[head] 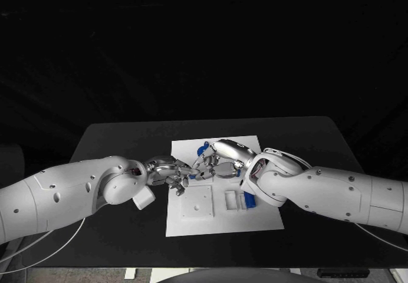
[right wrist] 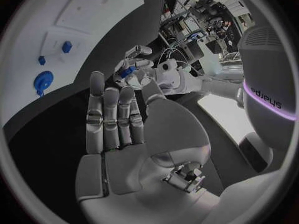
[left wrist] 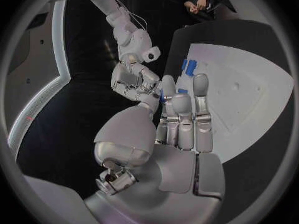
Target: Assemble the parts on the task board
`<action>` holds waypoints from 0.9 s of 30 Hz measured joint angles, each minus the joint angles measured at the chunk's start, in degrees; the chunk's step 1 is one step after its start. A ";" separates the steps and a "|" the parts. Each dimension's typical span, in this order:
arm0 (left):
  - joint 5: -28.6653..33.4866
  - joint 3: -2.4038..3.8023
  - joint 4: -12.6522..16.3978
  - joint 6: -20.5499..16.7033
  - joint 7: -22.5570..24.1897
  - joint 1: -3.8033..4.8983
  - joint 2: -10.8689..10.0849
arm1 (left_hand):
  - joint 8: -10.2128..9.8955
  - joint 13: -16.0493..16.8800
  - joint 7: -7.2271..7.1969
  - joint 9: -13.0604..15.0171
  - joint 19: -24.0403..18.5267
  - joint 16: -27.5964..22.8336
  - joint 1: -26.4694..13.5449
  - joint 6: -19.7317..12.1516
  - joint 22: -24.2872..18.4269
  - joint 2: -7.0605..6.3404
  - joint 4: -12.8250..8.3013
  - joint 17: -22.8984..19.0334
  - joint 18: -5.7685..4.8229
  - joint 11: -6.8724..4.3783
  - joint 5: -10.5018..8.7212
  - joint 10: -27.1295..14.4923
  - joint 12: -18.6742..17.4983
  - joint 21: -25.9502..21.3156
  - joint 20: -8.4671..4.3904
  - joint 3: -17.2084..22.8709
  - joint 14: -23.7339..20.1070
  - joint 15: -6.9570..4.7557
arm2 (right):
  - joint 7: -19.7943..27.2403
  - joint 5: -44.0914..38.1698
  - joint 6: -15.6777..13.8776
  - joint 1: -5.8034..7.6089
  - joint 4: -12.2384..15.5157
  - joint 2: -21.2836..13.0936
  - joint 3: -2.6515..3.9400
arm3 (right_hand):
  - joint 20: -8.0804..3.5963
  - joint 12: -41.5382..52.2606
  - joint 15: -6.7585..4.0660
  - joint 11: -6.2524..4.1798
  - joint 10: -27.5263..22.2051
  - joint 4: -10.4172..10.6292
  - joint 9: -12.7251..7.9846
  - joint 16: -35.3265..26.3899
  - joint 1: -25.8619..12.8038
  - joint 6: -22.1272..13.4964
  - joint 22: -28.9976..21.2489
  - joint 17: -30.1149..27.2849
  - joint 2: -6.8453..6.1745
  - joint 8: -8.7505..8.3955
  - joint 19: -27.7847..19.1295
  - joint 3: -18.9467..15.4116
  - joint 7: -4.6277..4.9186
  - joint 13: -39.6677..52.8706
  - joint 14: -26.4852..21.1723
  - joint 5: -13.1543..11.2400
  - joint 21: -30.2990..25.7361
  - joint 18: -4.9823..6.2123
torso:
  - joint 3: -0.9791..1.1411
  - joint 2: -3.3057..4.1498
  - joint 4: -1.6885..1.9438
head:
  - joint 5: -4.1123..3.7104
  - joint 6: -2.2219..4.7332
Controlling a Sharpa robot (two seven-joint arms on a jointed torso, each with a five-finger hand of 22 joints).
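Two hands meet mid-frame in the head view above the white board [head: 223, 225]. Left hand [head: 170, 174] pinches a small blue part [right wrist: 127, 71]; right hand [head: 223, 158] is part open, fingers bent, holding nothing. Part appears light, rigid, probably slippery; grip its flat sides.

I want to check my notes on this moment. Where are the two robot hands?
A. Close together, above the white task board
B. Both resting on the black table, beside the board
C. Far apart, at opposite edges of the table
A: in the head view the left robot hand and the right robot hand nearly meet over the far left part of the task board, and the left one pinches a small blue part.
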 measured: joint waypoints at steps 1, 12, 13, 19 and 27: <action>0.13 0.00 0.07 -0.11 -0.11 0.00 -0.01 | 0.06 0.00 0.00 0.00 0.00 0.00 -0.04 0.00 0.00 -0.04 -0.04 0.00 0.00 0.00 0.00 0.00 0.00 0.00 0.00 0.04 0.00 0.00 | -0.05 -0.06 -0.04 -0.02 -0.05 0.05 0.00 | 0.00 0.00 0.00 0.00 0.00 0.01 0.00 0.00 0.00 0.00 0.00 0.00 0.00 0.00 0.00 0.17 0.00 0.00 0.00 0.00 0.00 0.00 | -0.01 0.01 0.00 | 0.00 -0.01; 1.03 0.04 0.75 -0.75 -0.75 0.04 -0.04 | 0.54 -0.01 0.00 0.01 0.00 0.00 0.03 0.00 -0.01 0.03 -0.04 0.17 0.00 -0.19 -0.01 0.19 0.00 0.23 0.00 0.03 0.00 0.00 | -0.76 -1.05 -0.20 -0.29 -0.44 0.65 -0.04 | 0.33 -0.27 0.24 0.63 -0.64 0.12 -0.74 -0.25 -0.46 -3.15 0.22 -0.15 -1.11 0.18 -0.33 0.38 1.26 -0.01 -0.67 0.00 0.00 -0.01 | -0.02 0.02 0.02 | 0.10 -0.18; 1.06 0.04 0.76 -0.76 -0.76 0.04 -0.03 | 0.55 -0.01 0.00 0.01 0.00 0.00 0.03 0.00 -0.01 0.03 -0.04 0.18 0.00 -0.19 -0.02 0.19 0.00 0.23 0.00 0.03 0.00 0.00 | -0.81 -1.13 -0.13 -0.31 -0.47 0.69 -0.05 | 0.54 -0.27 0.33 0.76 -0.77 0.12 -0.79 -0.25 -0.59 -3.60 0.22 -0.21 -1.23 0.18 -0.55 0.38 1.30 -0.02 -0.77 0.06 -0.10 0.00 | -0.02 0.02 0.02 | 0.12 -0.18; 1.13 0.03 0.78 -0.77 -0.85 0.03 0.00 | 0.61 -0.01 0.00 0.01 0.00 0.00 0.04 0.00 -0.01 0.04 -0.20 0.26 0.00 -0.19 -0.16 0.19 0.00 0.23 0.01 0.19 0.20 0.20 | -1.09 -1.69 0.75 -0.57 -0.73 0.98 -0.18 | 0.93 -0.50 0.95 1.16 -1.55 0.22 -1.65 -0.25 -0.30 -5.73 -0.26 -0.64 -1.53 0.16 -0.94 -1.18 2.02 -0.44 -1.79 0.73 -1.22 0.00 | -0.02 -0.01 0.00 | 0.16 -0.25; 1.06 0.00 0.87 -0.74 -1.08 -0.01 0.09 | 0.61 -0.01 0.00 0.01 0.00 0.00 0.33 0.00 -0.01 0.05 -0.27 0.33 0.00 -0.19 0.01 0.19 0.00 0.45 0.01 0.26 0.41 0.00 | -1.43 -2.30 1.77 -0.73 -0.99 1.05 -0.24 | 0.93 -0.49 0.96 1.37 -1.75 0.26 -1.89 -0.25 -0.30 -5.80 -0.31 -0.80 -1.52 0.11 -0.94 -1.23 2.08 -0.68 -1.79 0.73 -1.27 0.00 | 0.01 -0.01 -0.02 | 0.12 -0.37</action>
